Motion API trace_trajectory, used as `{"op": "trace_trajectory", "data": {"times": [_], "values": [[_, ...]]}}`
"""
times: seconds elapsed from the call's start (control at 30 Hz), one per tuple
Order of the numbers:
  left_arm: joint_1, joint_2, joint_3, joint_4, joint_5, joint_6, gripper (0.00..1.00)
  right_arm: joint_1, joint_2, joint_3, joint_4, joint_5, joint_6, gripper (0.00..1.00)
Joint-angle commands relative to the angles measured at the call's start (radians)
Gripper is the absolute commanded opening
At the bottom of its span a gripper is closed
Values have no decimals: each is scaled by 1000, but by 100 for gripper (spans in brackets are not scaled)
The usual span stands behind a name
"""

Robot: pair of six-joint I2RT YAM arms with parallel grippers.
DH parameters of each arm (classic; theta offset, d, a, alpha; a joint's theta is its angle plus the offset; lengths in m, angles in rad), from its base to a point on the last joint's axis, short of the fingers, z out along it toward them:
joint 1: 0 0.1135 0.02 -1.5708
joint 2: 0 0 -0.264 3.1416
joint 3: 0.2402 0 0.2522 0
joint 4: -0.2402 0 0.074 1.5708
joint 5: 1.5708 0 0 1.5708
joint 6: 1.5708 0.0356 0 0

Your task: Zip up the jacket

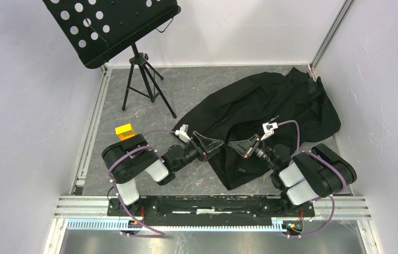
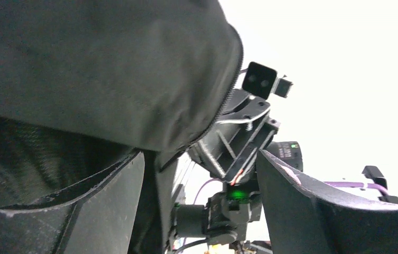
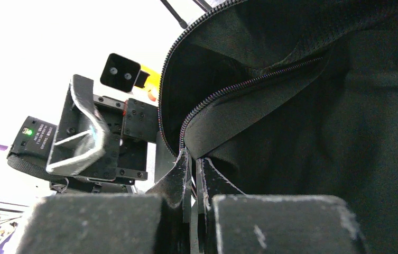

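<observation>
Currently, the jacket (image 1: pixel 270 106) is gripped at its zipper edge by the right arm only.

The black garment is heaped over the right half of the table (image 1: pixel 186 87), reaching the far right corner. The right gripper (image 3: pixel 192 164) is pressed together on the fabric just below the point where the two toothed zipper tracks (image 3: pixel 228 90) meet. The left gripper (image 2: pixel 201 154) is spread wide, and a fold of the jacket is seen hanging beside one finger (image 2: pixel 107 206) without being pinched. A music stand (image 1: pixel 107 26) is set at the far left.
</observation>
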State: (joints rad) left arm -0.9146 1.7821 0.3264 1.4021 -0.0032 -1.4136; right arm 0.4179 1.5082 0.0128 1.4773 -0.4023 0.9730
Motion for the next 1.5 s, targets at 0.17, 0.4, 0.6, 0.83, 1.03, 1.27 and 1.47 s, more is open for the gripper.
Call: {"op": "trace_trajectory", "data": {"times": [0.17, 0.4, 0.6, 0.83, 1.03, 1.27, 1.47], "values": [[-22, 37, 36, 154, -103, -74, 84, -6, -8, -53, 348, 10, 6, 0], [-31, 90, 44, 153, -116, -204, 85, -6, -7, -53, 355, 15, 12, 0], [-59, 105, 25, 154, -169, -243, 87, -6, -11, -51, 353, 16, 13, 0], [-69, 143, 47, 153, -202, -280, 75, -5, -8, -53, 364, 16, 15, 0], [-69, 137, 45, 153, -244, -287, 68, -5, -6, -53, 365, 18, 16, 0], [-71, 151, 49, 153, -265, -299, 57, -5, -6, -50, 365, 16, 16, 1], [-79, 157, 43, 153, -268, -297, 47, -6, 12, -45, 384, 15, 36, 0]]}}
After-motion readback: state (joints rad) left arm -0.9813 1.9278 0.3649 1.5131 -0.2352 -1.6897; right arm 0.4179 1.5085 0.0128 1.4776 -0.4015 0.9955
